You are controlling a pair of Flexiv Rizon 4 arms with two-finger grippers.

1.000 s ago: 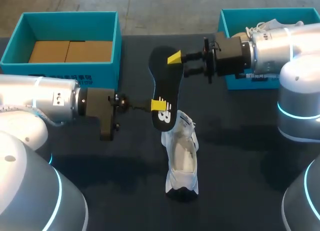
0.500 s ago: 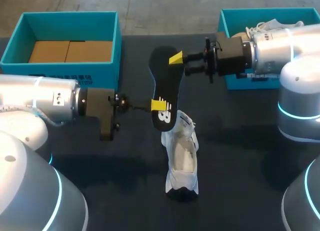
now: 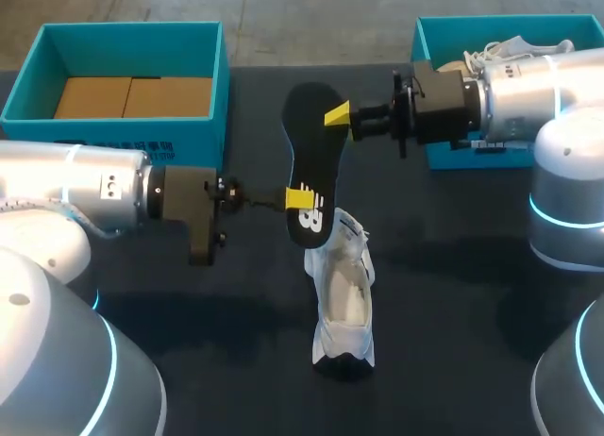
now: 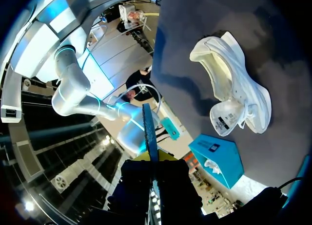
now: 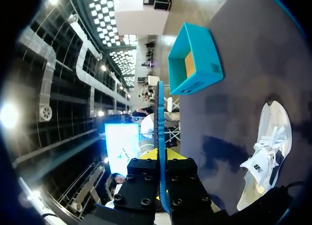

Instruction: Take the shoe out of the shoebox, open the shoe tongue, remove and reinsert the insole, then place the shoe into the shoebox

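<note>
- While the insole is held in the air above the table, it is gripped at both ends and lies roughly flat.
- The logo end of the insole is clamped between the fingers of the left gripper; in the left wrist view the insole is seen edge-on, rising from between the fingers.
- The opposite end is grasped by the right gripper, whose fingers are pressed against both faces.
- The white shoe is laid on the table just beside the lower end of the insole, and its interior is exposed.
- The left shoebox, lined with cardboard, is located at the far left.
- The right shoebox is located behind the right arm.
</note>
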